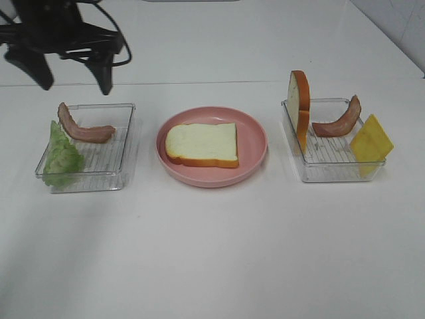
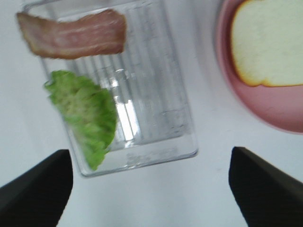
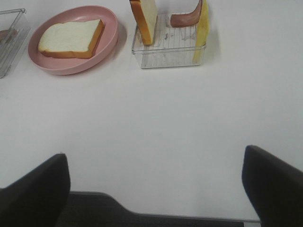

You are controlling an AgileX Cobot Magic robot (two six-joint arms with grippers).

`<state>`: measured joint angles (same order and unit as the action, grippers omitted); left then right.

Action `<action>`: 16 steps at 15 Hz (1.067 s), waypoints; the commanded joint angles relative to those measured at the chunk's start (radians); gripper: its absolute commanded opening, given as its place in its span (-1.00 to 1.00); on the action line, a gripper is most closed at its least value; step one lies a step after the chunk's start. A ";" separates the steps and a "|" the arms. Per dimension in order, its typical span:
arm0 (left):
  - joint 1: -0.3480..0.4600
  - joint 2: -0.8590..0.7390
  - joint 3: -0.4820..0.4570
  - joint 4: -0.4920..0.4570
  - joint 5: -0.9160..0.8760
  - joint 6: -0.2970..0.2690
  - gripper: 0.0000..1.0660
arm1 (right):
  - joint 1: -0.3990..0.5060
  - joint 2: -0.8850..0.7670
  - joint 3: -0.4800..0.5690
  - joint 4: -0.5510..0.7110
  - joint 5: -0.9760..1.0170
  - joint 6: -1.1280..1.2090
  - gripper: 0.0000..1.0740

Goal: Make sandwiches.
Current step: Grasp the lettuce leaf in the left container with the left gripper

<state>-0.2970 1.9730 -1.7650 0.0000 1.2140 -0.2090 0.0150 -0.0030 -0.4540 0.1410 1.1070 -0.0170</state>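
One white bread slice (image 1: 202, 144) with an orange-brown crust lies flat on the round pink plate (image 1: 255, 166). A second bread slice (image 1: 299, 109) stands on edge in the right tray, beside a bacon strip (image 1: 337, 119) and a yellow cheese square (image 1: 370, 141). In the left tray lie a green lettuce leaf (image 1: 63, 156) and another bacon strip (image 1: 83, 127). My left gripper (image 1: 73, 76) hangs open above the far side of the left tray, holding nothing; its wrist view shows the lettuce (image 2: 85, 113) and bacon (image 2: 73, 35) below. Back by the table's front edge, my right gripper (image 3: 154, 189) is open and empty.
The clear left tray (image 1: 123, 169) and clear right tray (image 1: 329, 174) flank the plate on a white table. The right wrist view shows bare white tabletop between the gripper and the right tray (image 3: 168, 54), and the table's near edge (image 3: 156, 215).
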 commanded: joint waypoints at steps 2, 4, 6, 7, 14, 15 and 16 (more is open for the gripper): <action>0.101 -0.044 0.086 0.027 0.105 0.073 0.55 | -0.003 -0.031 0.004 0.004 -0.008 -0.009 0.75; 0.116 -0.030 0.086 0.028 0.105 0.104 0.55 | -0.003 -0.031 0.004 0.004 -0.008 -0.009 0.75; 0.125 0.002 0.085 0.051 0.103 0.108 0.66 | -0.003 -0.031 0.004 0.004 -0.008 -0.009 0.75; 0.125 0.018 0.085 0.049 0.103 0.102 0.69 | -0.003 -0.031 0.004 0.004 -0.008 -0.009 0.75; 0.125 0.139 0.085 0.033 0.021 0.091 0.69 | -0.003 -0.031 0.004 0.004 -0.008 -0.009 0.75; 0.125 0.152 0.085 0.029 0.005 0.091 0.69 | -0.003 -0.031 0.004 0.004 -0.008 -0.009 0.75; 0.125 0.159 0.085 0.029 0.001 0.092 0.69 | -0.003 -0.031 0.004 0.004 -0.008 -0.009 0.75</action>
<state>-0.1730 2.1390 -1.6850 0.0360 1.2050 -0.1110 0.0150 -0.0030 -0.4540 0.1420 1.1070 -0.0170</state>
